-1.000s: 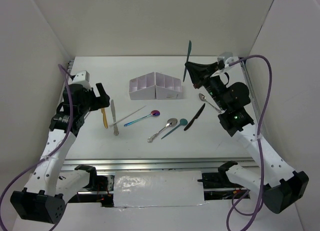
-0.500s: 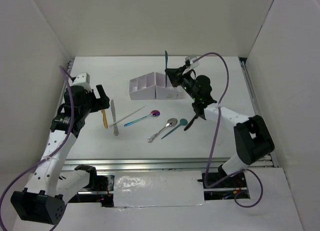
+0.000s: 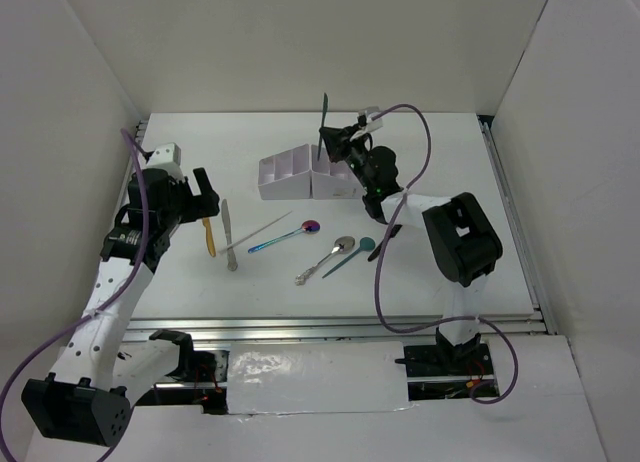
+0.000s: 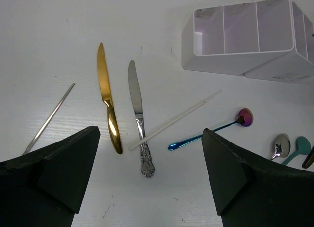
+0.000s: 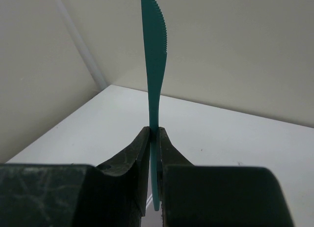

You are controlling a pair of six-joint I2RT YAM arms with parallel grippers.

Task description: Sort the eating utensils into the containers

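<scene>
Currently right gripper (image 5: 154, 148) clamping upright teal knife (image 5: 154, 50), near organizer (image 3: 290, 187) rim, left gripper (image 4: 149, 138) wide

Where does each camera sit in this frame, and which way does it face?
Top external: above and behind the arms, looking down at the table; both arms show.
Left wrist: over the table's left part, looking down at the gold knife, silver knife and organizer box; open left fingers show.
Right wrist: looking along the right fingers, shut on the teal knife, towards the wall.
Shared: top external and left wrist both show the gold knife and box.
</scene>
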